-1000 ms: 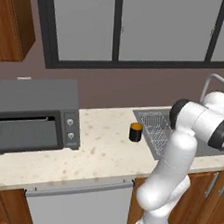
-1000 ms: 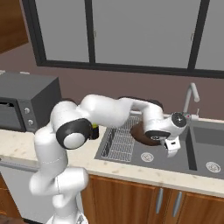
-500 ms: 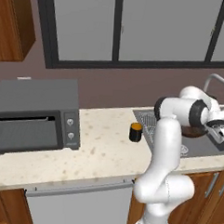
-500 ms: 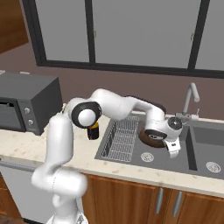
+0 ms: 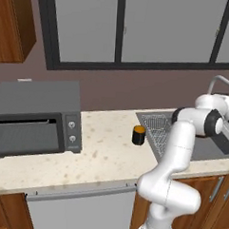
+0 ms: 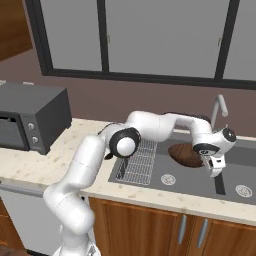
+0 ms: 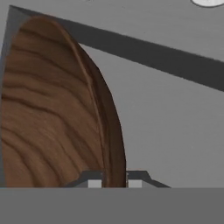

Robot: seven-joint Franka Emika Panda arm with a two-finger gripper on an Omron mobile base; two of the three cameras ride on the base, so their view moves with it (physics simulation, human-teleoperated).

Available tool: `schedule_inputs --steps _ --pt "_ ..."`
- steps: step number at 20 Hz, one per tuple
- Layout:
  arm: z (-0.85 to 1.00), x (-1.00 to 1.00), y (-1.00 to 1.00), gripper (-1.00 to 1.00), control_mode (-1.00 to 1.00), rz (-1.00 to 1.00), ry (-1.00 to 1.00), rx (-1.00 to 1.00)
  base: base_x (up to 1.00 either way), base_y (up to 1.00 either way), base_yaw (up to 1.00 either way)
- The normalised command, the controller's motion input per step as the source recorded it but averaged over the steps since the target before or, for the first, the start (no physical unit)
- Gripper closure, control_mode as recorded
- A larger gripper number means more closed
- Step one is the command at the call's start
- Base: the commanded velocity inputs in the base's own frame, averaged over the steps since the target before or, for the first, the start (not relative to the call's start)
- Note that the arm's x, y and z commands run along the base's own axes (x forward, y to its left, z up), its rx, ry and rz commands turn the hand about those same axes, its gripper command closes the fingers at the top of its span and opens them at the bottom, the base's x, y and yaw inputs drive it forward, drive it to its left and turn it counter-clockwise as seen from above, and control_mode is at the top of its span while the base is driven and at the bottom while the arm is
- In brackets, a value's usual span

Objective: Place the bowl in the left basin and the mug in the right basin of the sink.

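The bowl (image 6: 184, 154), a wide dish of dark brown wood grain, hangs tilted over the left basin (image 6: 167, 179) of the sink. My gripper (image 6: 215, 166) is shut on its rim, close to the divider before the right basin (image 6: 243, 190). In the hand view the bowl (image 7: 52, 113) stands on edge, its rim pinched between my fingertips (image 7: 95, 183), with grey basin floor (image 7: 175, 127) behind it. The mug (image 5: 139, 135), black with an orange inside, stands upright on the counter just left of the sink's wire rack (image 5: 158, 124). At the right edge of the left base view is my gripper (image 5: 228, 133).
A curved silver faucet (image 6: 219, 106) rises behind the sink. A dark microwave (image 5: 35, 117) sits at the counter's left end. The wire rack (image 6: 140, 160) borders the left basin. My own arm arches over the rack and counter edge.
The arm's elbow has swung right, over the rack. The gripper, with the bowl still in it, has shifted slightly right over the left basin. The mug has stayed put.
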Motion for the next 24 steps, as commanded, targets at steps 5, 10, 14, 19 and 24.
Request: schedule_inputs --steps 5,10,14,19,24 --pt "-0.31 0.33 -0.06 1.00 -1.00 0.11 0.00 0.00 0.00 0.00 0.00" --pt "-0.21 0.30 0.14 1.00 -1.00 0.06 0.01 0.00 0.00 0.00 0.00" --pt "-0.04 0.30 0.43 1.00 -1.00 0.00 0.12 -0.03 0.00 0.00 0.00" --pt "-0.07 0.14 0.47 1.00 -1.00 0.00 0.15 -0.05 0.00 0.00 0.00" --pt "-0.25 0.01 0.34 1.00 -1.00 0.00 0.05 -0.03 0.00 0.00 0.00"
